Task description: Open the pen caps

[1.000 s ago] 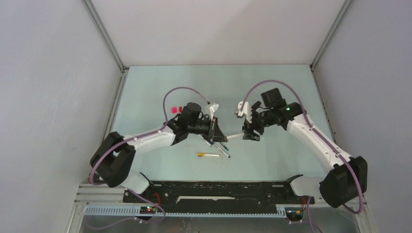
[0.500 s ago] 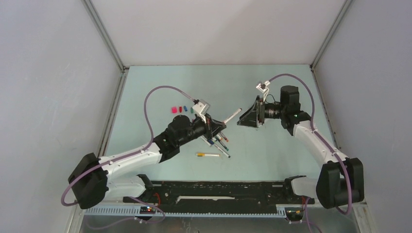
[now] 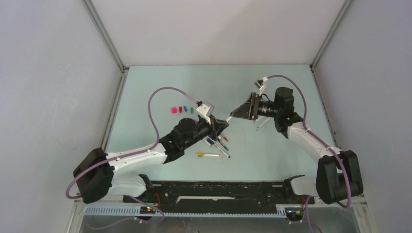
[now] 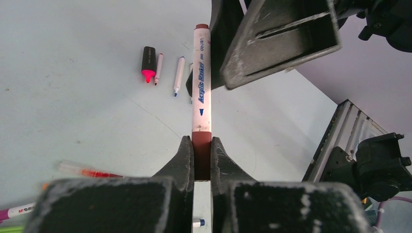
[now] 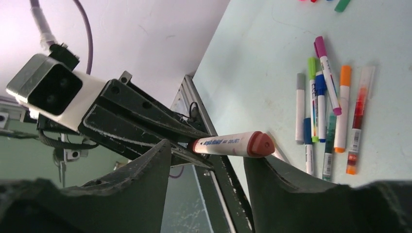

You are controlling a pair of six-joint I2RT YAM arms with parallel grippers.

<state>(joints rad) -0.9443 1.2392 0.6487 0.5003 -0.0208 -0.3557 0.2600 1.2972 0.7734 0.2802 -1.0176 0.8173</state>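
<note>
The left gripper (image 4: 201,148) clamps one brown-red end of the white-barrelled marker (image 4: 201,73) above the middle of the pale-green table (image 3: 194,82); the right gripper (image 5: 206,153), jaws half open and empty, straddles its opposite brown-red end cap (image 5: 260,144) and should close squarely, then pull axially.

You're looking at a white marker (image 4: 201,87) carrying blue lettering and brownish-red ends; the black highlighter (image 4: 148,57) is showing a pink tip.
</note>
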